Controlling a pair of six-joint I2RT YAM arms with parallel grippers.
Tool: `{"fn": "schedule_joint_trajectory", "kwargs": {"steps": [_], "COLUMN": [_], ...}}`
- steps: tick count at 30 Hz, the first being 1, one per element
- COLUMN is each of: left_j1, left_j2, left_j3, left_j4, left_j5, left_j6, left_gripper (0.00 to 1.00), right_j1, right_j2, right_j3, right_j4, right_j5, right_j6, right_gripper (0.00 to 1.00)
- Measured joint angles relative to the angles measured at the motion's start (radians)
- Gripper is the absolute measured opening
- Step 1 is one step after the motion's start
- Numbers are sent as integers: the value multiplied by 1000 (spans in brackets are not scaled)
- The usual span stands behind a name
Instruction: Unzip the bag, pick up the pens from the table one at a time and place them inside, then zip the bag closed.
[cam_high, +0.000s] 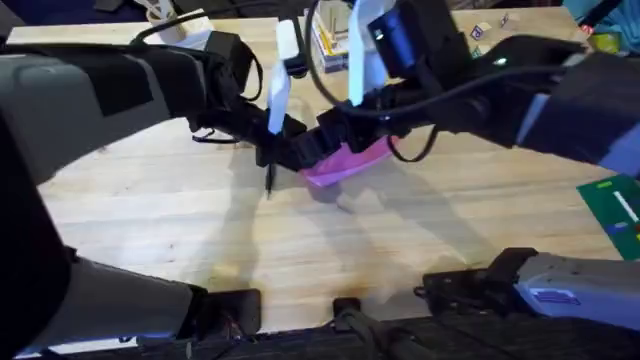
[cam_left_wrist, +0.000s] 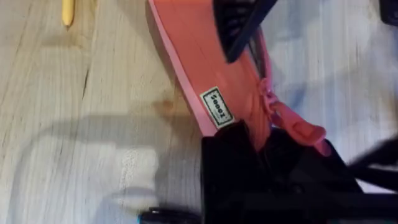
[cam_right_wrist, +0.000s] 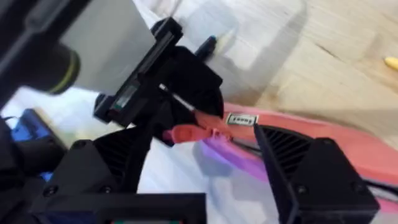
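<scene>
At centre frame of the overhead view, the bag (cam_high: 345, 163) is seen held off the table (cam_high: 150, 220) between both arms. The left gripper (cam_high: 283, 150), entering from the upper left, is observed clamped on the bag's left end; in the left wrist view its fingers (cam_left_wrist: 249, 162) are closed over the fabric beside the white label (cam_left_wrist: 216, 107). A black pen (cam_high: 269, 180) is noted just below that gripper, and a yellow pen (cam_left_wrist: 67, 11) lies well apart on the wood. The bag's long axis is judged to run from left, slightly lower, to right, slightly higher. The pull tab (cam_right_wrist: 186, 132) is seen at the left end, pointing away from the bag toward the left gripper, the zipper apparently open. The right gripper (cam_right_wrist: 205, 155) is found spread wide, straddling the bag just beside the tab, and is judged the one placed to take it.
</scene>
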Motion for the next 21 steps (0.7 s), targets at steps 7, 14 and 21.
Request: {"fn": "schedule_joint_trajectory", "kwargs": {"steps": [7,14,21], "left_j1": [-7,-14,-16], "left_j2": [0,0,0], "left_j3": [0,0,0], "left_j4": [4,22,34], "left_j5": [-3,20,34], "left_j6": [-2,-4,-9], "left_gripper": [43,831,994], "right_j1": [-60,-133,-147], "right_j2": [-120,-179,-179], "right_j3": [86,159,230], "right_j4": [-175,-360,-506], "right_j5": [-71,-80,-55], "right_j6": [-97,-190,-309], "right_gripper": [997,997,997]}}
